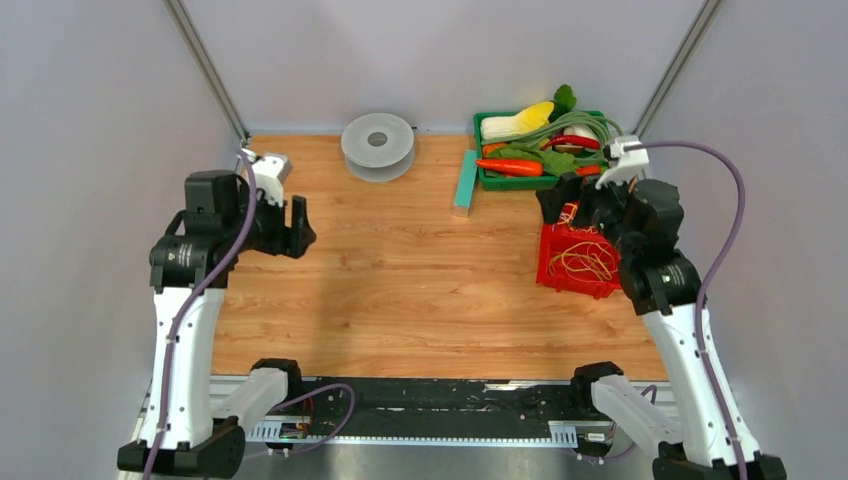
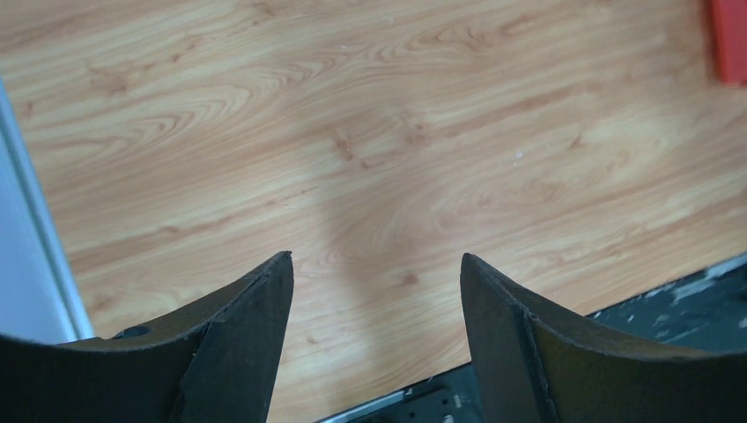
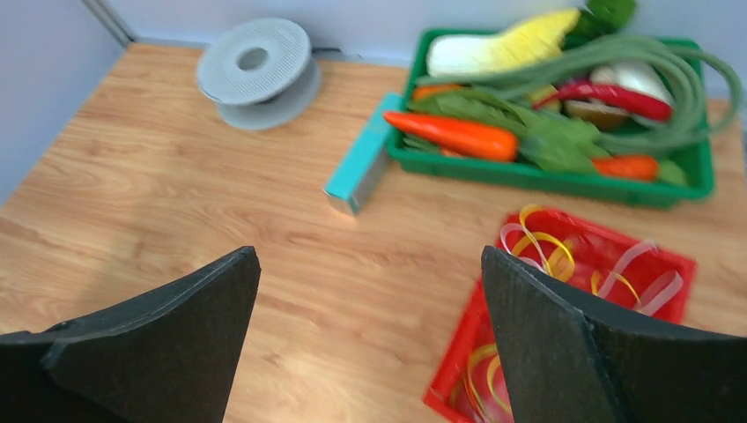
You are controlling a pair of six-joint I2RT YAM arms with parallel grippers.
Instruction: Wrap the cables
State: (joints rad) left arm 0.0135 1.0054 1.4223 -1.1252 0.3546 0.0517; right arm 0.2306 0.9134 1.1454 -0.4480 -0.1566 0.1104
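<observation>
A thin black cord shows in the right wrist view, by the back wall behind the grey spool. My left gripper (image 1: 298,228) hangs open and empty over the left side of the wooden table (image 1: 400,290). In the left wrist view its gripper (image 2: 374,260) has only bare wood between the fingers. My right gripper (image 1: 560,203) is open and empty above the far left corner of the red basket (image 1: 546,262). In the right wrist view the gripper (image 3: 370,256) frames bare wood and the basket's left wall (image 3: 458,352).
A grey spool (image 1: 378,146) lies at the back centre and shows in the right wrist view (image 3: 255,70). A teal block (image 1: 466,183) lies beside a green tray (image 1: 510,185) of vegetables and a coiled bunch of long green beans. The red basket holds rubber bands.
</observation>
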